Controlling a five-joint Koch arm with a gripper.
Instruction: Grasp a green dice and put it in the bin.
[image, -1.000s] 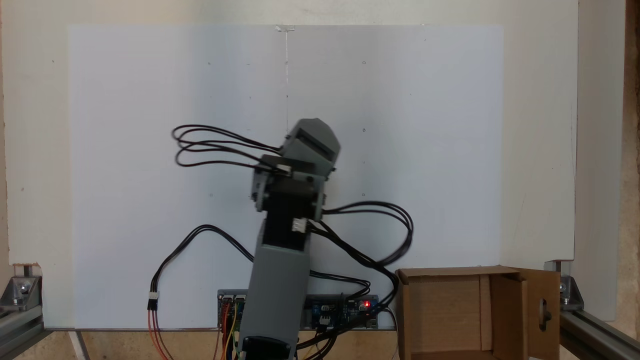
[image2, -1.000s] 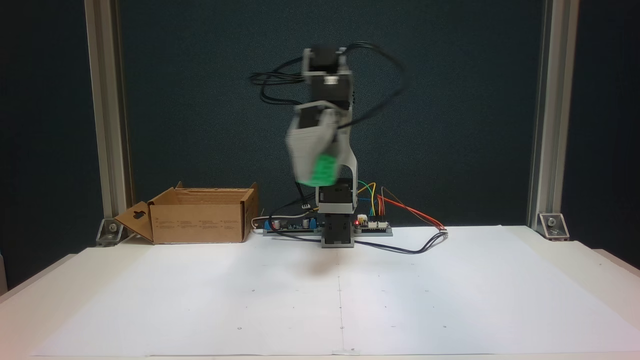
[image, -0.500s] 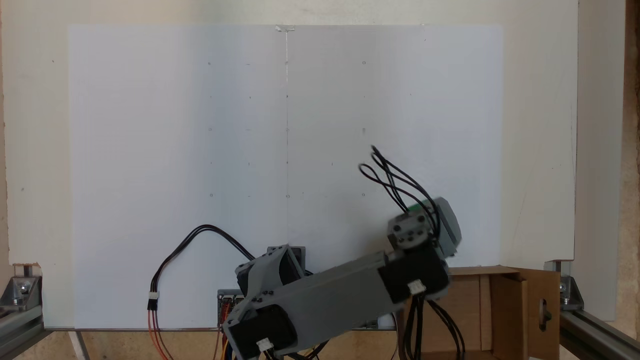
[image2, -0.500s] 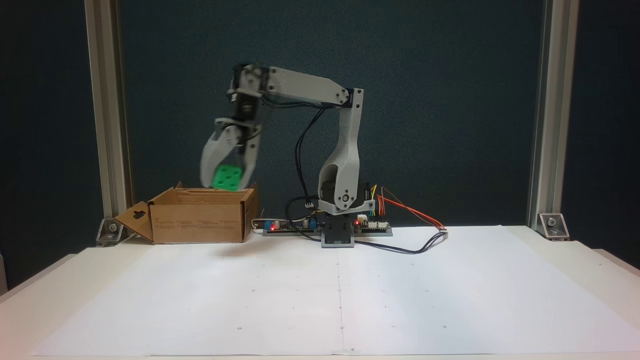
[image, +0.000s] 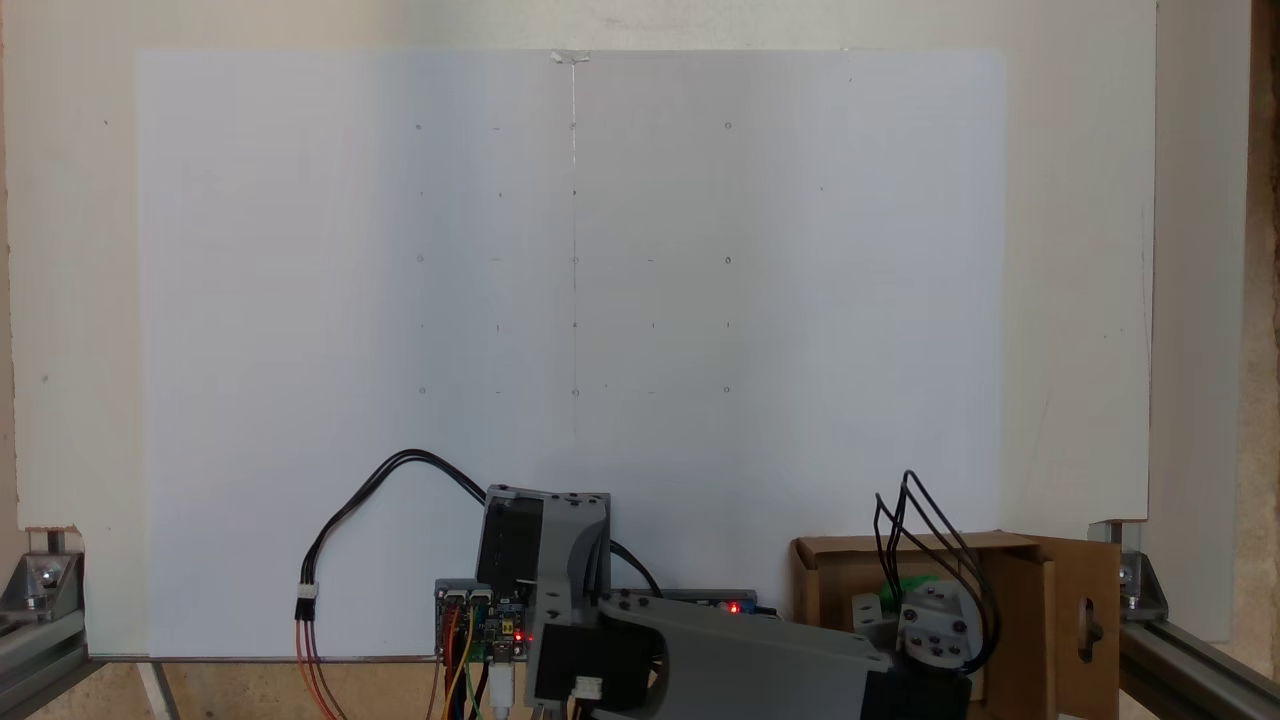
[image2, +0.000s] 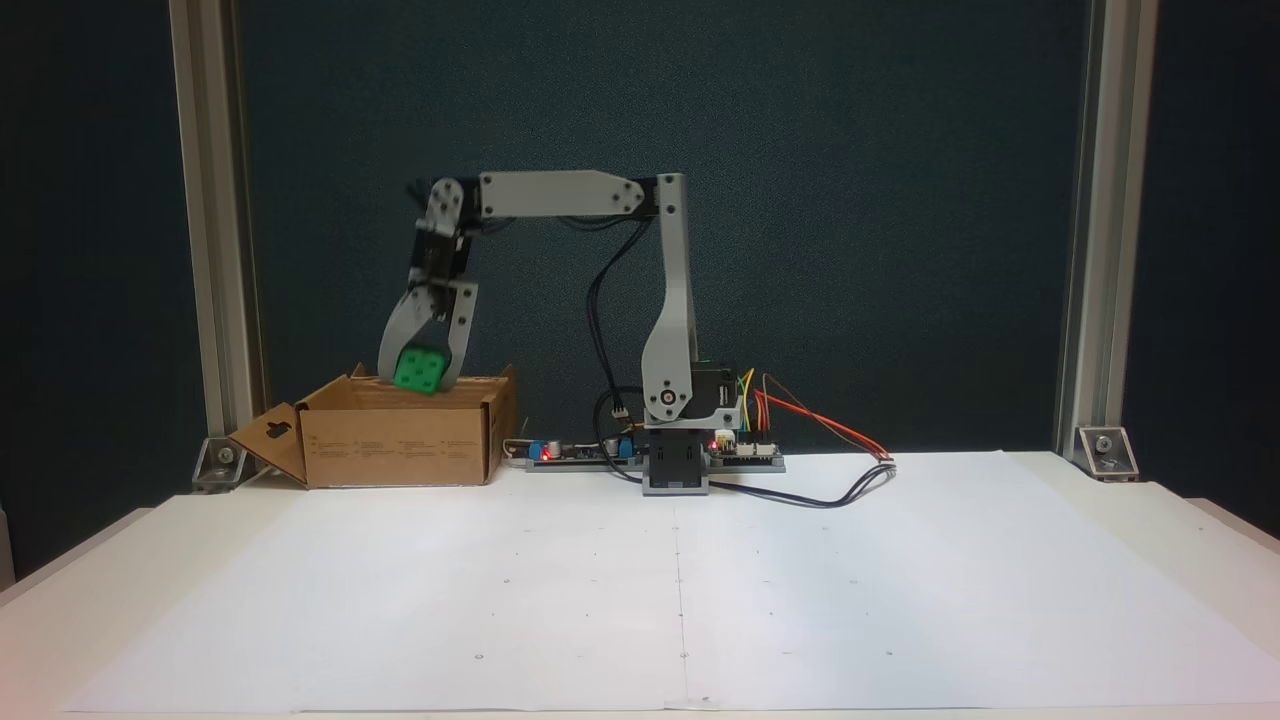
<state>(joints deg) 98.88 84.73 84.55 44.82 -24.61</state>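
Note:
The green dice hangs just above the open top of the bin, a brown cardboard box at the left of a fixed view. My gripper points down and is shut on the dice, one grey finger on each side. From the other fixed view the bin sits at the bottom right, with a sliver of the green dice showing beside the wrist. The arm reaches over the bin's rim and hides most of its inside.
A white paper sheet covers the table in front of the arm. The arm's base and circuit boards with coloured wires stand at the back. Aluminium frame posts rise at both sides. The bin's keyhole flap sticks out leftward.
The arm has swung from the table's middle over to the bin, carrying the dice, and has lowered it to the bin's opening.

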